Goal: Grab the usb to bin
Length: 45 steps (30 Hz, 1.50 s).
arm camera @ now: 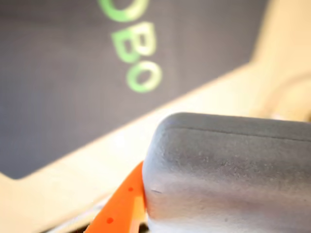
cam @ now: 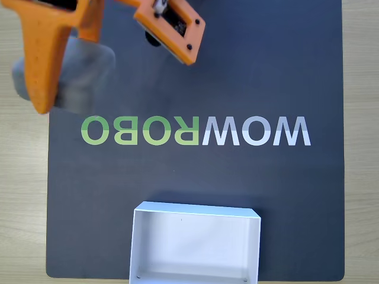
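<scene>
Fixed view, far left: orange two-finger gripper [cam: 56, 71] clamped on the matte gray rounded-square usb [cam: 89, 68], lifted above the dark mat's [cam: 266, 195] corner. Carry it right and nearer, level, until centred over the shallow white bin [cam: 195, 212], then release.

On the dark mat [cam: 237, 71] the word "WOWROBO" is printed, seen upside down in the fixed view. In the wrist view green letters "OBO" are read on the mat [arm camera: 58, 87].

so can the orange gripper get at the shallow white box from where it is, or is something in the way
Probably yes. The orange gripper, at the upper left of the fixed view, appears to hold the small grey rounded block. Between it and the shallow white box lies bare dark mat, with nothing standing in the path.
</scene>
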Available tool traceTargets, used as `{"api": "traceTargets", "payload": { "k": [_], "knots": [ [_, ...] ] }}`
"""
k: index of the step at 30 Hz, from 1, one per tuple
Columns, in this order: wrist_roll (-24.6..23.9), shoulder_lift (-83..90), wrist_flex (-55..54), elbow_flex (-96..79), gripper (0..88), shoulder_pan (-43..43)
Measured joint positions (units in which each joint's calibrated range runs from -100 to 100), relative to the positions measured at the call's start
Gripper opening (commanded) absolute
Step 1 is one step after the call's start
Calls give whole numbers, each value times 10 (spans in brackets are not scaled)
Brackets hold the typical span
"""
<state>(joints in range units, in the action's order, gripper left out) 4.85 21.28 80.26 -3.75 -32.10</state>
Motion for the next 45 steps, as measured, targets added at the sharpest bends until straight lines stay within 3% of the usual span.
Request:
{"api": "traceTargets", "payload": {
  "k": [8,13,23,36,45],
  "knots": [
    [-1,216,20,-8,249,67],
    [-12,193,32,-9,249,141],
    [-21,-102,-84,41,249,221],
    [-53,-577,-124,406,249,220],
    [-56,-731,-128,572,249,219]
  ]
}}
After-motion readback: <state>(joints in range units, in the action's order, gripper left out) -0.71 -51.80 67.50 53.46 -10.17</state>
